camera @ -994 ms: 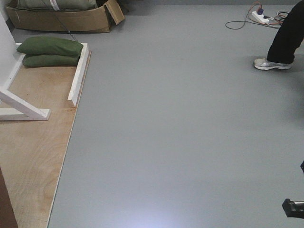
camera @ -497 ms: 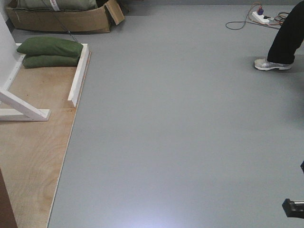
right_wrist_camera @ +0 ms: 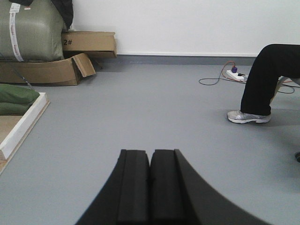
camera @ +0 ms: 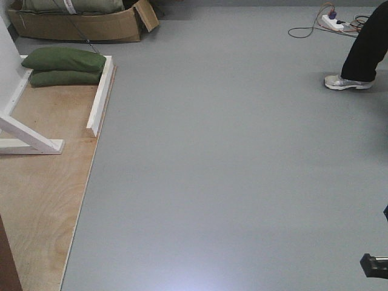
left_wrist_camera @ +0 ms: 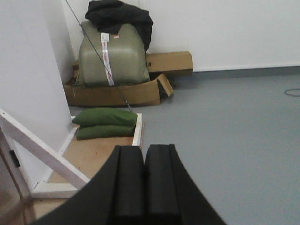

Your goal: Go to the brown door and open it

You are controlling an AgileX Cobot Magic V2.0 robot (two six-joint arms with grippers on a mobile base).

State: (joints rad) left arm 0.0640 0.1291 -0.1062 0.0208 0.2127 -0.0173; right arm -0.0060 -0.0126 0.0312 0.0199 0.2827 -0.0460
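Note:
Only a narrow dark reddish-brown sliver of the brown door (camera: pixel 7 264) shows, at the bottom left corner of the front view; its handle and keys are out of view. A blurred brownish edge (left_wrist_camera: pixel 8 187) at the lower left of the left wrist view may be the same door. My left gripper (left_wrist_camera: pixel 144 149) is shut with nothing between its black pads, pointing at the plywood floor panel. My right gripper (right_wrist_camera: pixel 150 152) is also shut and empty, over bare grey floor.
A plywood floor panel (camera: pixel 42 182) with white frame beams (camera: pixel 100 97) lies at the left, with two green sandbags (camera: pixel 63 66) on it. Behind are a cardboard box (camera: pixel 79 24) and an olive bundle (left_wrist_camera: pixel 110 54). A person's leg and shoe (camera: pixel 347 81) and a power strip (camera: pixel 332 21) are at the right.
The brown sliver at the lower left has shrunk very slightly; nothing else has visibly moved.

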